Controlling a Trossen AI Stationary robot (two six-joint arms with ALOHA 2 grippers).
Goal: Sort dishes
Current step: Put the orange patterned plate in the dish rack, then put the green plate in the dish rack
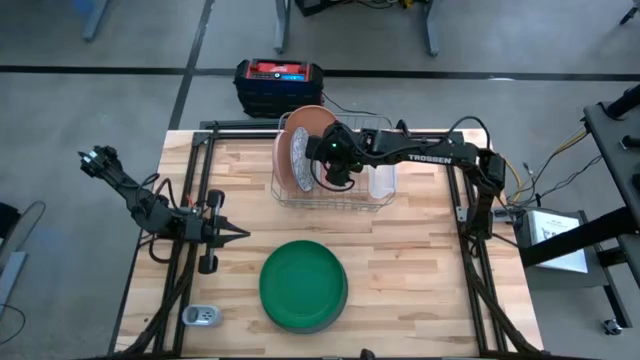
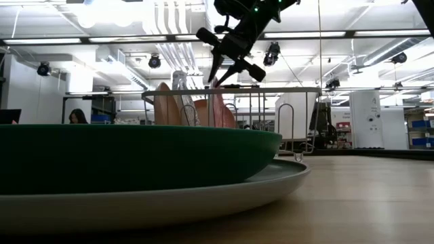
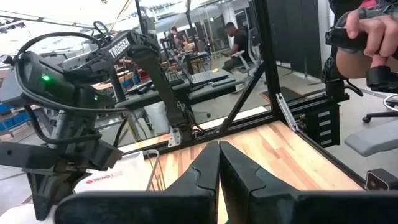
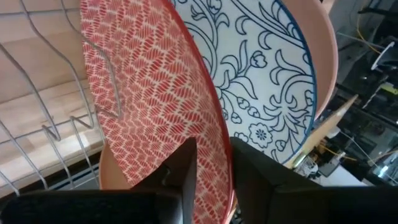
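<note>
Standing upright, red-and-white patterned plate (image 4: 149, 93) shows herringbone.

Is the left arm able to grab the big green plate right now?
Probably yes: the left gripper, shut, waits beside the green plate, with bare table between them and nothing lying on top.

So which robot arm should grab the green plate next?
Probably the left gripper. It waits, fingers shut, just beside the green plate at the table's front. The right gripper is busy over the rack, its fingers astride the red patterned plate.
</note>
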